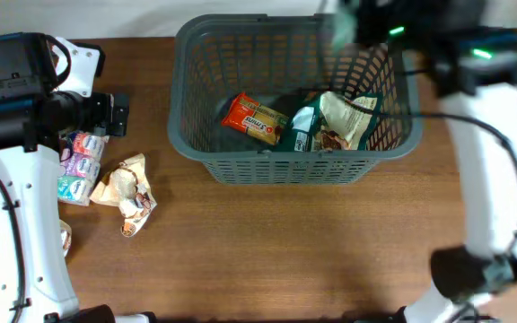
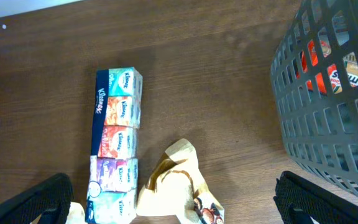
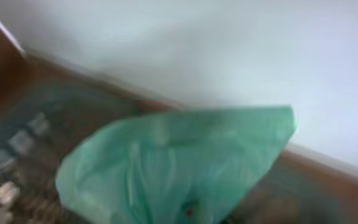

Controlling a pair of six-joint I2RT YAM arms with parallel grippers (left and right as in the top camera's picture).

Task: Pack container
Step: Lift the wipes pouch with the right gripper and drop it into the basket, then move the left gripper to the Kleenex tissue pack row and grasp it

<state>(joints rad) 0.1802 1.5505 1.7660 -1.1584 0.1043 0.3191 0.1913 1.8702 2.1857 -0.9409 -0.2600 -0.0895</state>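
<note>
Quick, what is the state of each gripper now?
Left gripper: open, holding nothing.
Right gripper: cannot be told; the view is blurred and a green packet hides its fingers.

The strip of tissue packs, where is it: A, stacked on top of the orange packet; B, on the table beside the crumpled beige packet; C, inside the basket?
B: the strip of tissue packs lies flat on the table beside the crumpled beige packet, outside the container.
</note>
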